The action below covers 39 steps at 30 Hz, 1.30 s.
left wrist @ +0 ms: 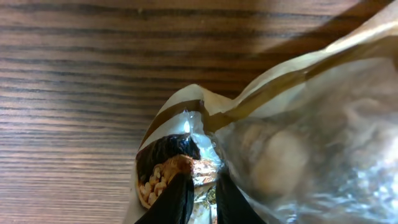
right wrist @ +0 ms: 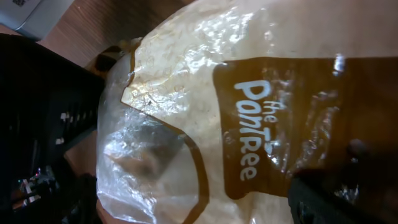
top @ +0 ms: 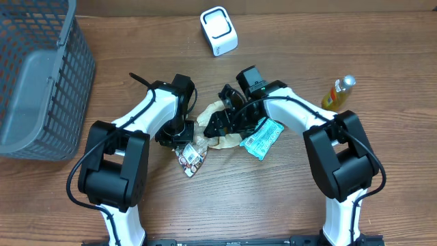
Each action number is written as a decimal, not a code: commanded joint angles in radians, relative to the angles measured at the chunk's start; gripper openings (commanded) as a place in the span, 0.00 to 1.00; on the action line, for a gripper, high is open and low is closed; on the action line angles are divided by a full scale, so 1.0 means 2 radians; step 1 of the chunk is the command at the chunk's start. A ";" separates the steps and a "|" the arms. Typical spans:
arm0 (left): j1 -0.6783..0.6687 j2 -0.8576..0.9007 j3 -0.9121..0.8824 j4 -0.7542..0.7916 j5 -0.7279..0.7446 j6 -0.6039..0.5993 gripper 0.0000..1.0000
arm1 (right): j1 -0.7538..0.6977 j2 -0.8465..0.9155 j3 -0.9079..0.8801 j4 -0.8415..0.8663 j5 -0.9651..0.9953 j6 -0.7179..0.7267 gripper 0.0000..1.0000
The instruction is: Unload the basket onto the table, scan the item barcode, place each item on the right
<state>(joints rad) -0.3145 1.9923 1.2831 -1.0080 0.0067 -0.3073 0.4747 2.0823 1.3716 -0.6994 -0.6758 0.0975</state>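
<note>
Overhead view of a wood-grain table [top: 273,205] with dark brown planks, the grain running side to side; nothing of the room beyond the tabletop shows. A grey plastic mesh basket [top: 75,61] stands at the left edge. A white barcode scanner [top: 218,31] sits at the far centre, well apart from both arms. A yellow bottle [top: 338,94] with a pale cap lies tilted near the right edge.

The two arms meet at mid-table over a cluster of packets. A tan bread bag [top: 210,109], clear film printed "the PanTree" in white on brown [right wrist: 205,112], lies crumpled between them. A teal packet [top: 265,137] with a white label rests just beside it, under the right forearm. The bread bag's printed end lies by the left arm, nearer the front edge.

The left gripper [top: 183,140] is clenched: in the left wrist view its fingers [left wrist: 180,199] pinch the bread bag, with the rest of it spreading to the right and bare table [left wrist: 93,74] behind.

The right gripper [top: 225,121] has its jaws spread wide over the bread bag, which fills its wrist view; one finger [right wrist: 336,199] shows at lower right. Whether the jaws press the bag cannot be told.
</note>
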 commanded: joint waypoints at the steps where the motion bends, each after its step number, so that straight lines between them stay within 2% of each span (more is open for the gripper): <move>1: -0.004 0.016 -0.019 0.030 0.006 0.008 0.15 | 0.023 0.007 -0.014 0.010 0.000 0.062 0.94; 5: -0.004 0.016 -0.019 0.037 0.006 0.008 0.15 | 0.036 0.007 -0.014 0.033 -0.001 0.115 0.90; 13: -0.003 0.016 -0.019 0.037 0.004 0.016 0.15 | 0.044 0.007 -0.014 0.066 -0.035 0.150 0.81; 16: -0.003 0.016 -0.019 0.037 0.005 0.016 0.16 | 0.044 0.007 -0.014 0.083 -0.059 0.152 0.73; 21: -0.003 0.016 -0.019 0.037 0.006 0.016 0.18 | 0.044 0.007 -0.015 0.087 -0.065 0.151 0.52; 25: -0.003 0.015 -0.019 0.037 0.006 0.018 0.17 | 0.044 0.007 -0.015 0.087 -0.061 0.147 0.44; 30: -0.003 0.011 -0.014 0.038 0.007 0.019 0.17 | 0.045 0.007 -0.015 0.085 -0.051 0.144 0.43; 34: -0.003 0.010 -0.013 0.046 0.006 0.021 0.17 | 0.050 0.007 -0.015 0.085 -0.052 0.144 0.59; 39: -0.003 0.010 -0.013 0.057 0.010 0.021 0.15 | 0.067 0.007 -0.015 0.086 -0.050 0.144 0.60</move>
<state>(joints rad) -0.3138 1.9789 1.2743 -0.9340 0.0071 -0.2810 0.5663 2.0884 1.3460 -0.5396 -0.7452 0.3897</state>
